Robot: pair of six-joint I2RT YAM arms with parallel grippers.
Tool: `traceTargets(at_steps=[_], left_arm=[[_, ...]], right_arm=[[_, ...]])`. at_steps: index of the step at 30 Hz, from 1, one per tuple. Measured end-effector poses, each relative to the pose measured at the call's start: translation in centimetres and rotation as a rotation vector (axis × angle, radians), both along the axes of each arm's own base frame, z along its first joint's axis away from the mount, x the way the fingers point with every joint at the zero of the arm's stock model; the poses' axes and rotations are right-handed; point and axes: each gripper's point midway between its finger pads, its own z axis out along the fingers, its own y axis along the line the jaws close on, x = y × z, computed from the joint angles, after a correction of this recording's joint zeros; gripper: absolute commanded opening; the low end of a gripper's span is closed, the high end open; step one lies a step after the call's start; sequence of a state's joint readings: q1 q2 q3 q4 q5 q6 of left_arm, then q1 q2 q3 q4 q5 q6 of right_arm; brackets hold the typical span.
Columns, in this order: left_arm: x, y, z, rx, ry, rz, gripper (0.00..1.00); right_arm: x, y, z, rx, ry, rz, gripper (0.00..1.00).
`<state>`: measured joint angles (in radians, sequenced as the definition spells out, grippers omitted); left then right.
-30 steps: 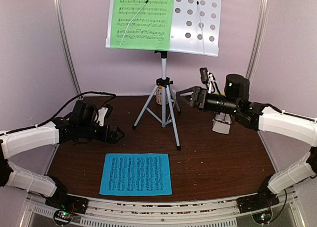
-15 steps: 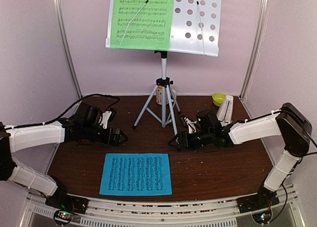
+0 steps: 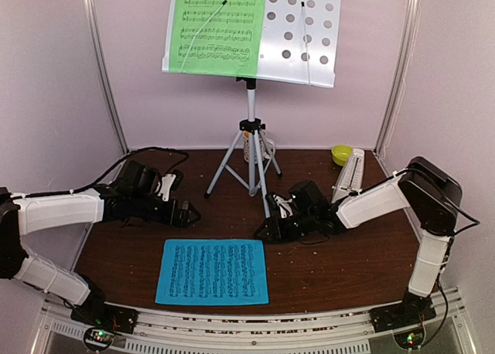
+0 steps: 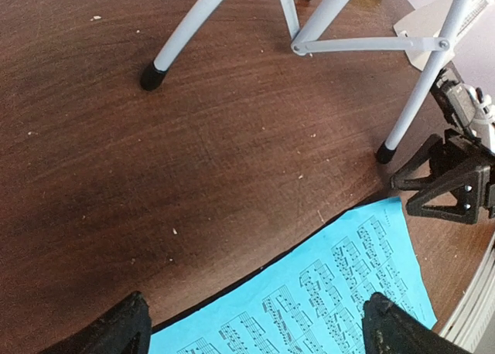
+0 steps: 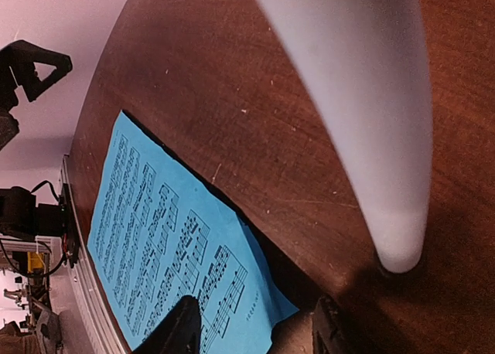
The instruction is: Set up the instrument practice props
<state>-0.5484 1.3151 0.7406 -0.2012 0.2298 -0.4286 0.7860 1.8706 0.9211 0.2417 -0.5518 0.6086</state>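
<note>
The white perforated music stand [image 3: 305, 37] on its silver tripod [image 3: 249, 149] stands at the back and holds the green sheet [image 3: 216, 25] on its left half. The blue sheet [image 3: 213, 270] lies flat at the table's front. The white metronome [image 3: 348, 176] stands at the back right. My left gripper [image 3: 188, 213] is open and empty, low over the blue sheet's far left edge [image 4: 325, 300]. My right gripper [image 3: 264, 230] is open and empty, down at the blue sheet's far right corner [image 5: 162, 246], beside the tripod's front leg [image 5: 371, 122].
A lime-green bowl [image 3: 341, 153] sits at the back right by the metronome. A mug [image 3: 267, 149] stands partly hidden behind the tripod. The tripod legs [image 4: 186, 37] spread between the two grippers. Pink walls close in the back and sides.
My right arm has swung down from the back right to the blue sheet's far right corner. The music stand has shifted slightly left. My left gripper has edged right.
</note>
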Motion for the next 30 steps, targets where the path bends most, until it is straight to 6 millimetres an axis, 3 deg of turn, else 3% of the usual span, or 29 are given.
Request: traceTargets(at_steps=[8,19,22,29,30], left_arm=[[0.1,0.0,0.0,0.003,-0.005,-0.004,0.98],[0.3,-0.2,0.9,-0.017,-0.036,-0.003,0.98],[0.4,0.1,1.7,-0.057,-0.066,0.009,0.98],[0.6,1.5,1.2,-0.120,-0.056,0.057,0.98],[0.6,1.6,1.1,-0.125,-0.054,0.062,0.98]], right_arm=[[-1.0,0.7,-0.6,-0.012,0.012,0.026,0.42],[-2.3,1.4,0.0,0.035,-0.001,0.054,0.00],[-2.8,0.8,0.9,0.047,-0.031,0.063,0.00],[-2.6,0.3,5.9,0.095,-0.211,0.094,0.00],[-2.5,0.1,6.5,0.095,-0.234,0.091,0.05]])
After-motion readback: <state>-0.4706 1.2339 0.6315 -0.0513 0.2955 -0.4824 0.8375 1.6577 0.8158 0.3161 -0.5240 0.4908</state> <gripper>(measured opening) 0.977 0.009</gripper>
